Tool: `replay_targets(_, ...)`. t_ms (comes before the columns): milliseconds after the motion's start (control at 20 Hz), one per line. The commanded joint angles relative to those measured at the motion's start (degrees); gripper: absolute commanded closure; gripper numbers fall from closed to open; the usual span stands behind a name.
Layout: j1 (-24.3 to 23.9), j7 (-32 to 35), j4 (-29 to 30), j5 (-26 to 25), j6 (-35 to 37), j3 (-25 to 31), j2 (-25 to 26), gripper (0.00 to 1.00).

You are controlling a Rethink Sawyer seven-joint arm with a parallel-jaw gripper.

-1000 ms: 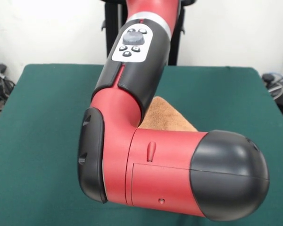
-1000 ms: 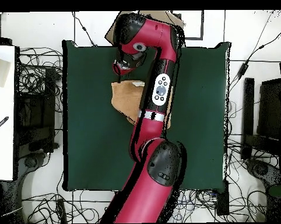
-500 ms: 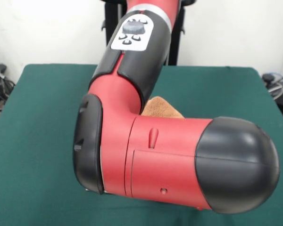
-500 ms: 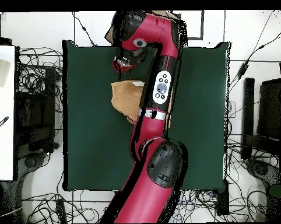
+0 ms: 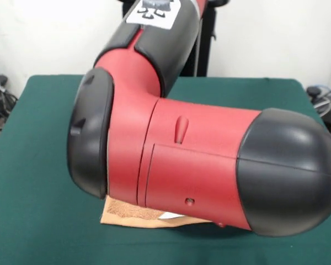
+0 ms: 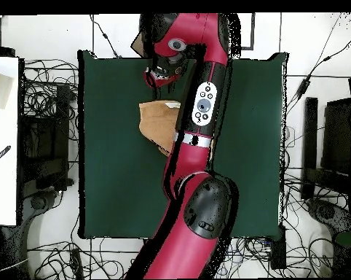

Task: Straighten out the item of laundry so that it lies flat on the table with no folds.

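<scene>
Front view: mostly blocked by the bulky red and black robot arm [image 5: 198,160]; only a strip of the small orange-tan terry-cloth towel [image 5: 127,212] peeking out lower centre on the dark green felt table [image 5: 33,165].

Overhead view: towel [image 6: 155,125] left of centre, half under the arm. Gripper [image 6: 158,75] above it, near the top; can't tell its state. Soft, floppy, light stuff, probably; best pinched at an exposed corner.
</scene>
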Motion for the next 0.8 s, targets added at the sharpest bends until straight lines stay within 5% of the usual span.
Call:
replay_targets(50,0.37,7.29,-5.15,-7.49,4.04,-1.38,-2.75,0.0)
replay_targets(800,-1.1,6.69,-3.78,-4.79,5.72,-3.16,-3.86,0.0)
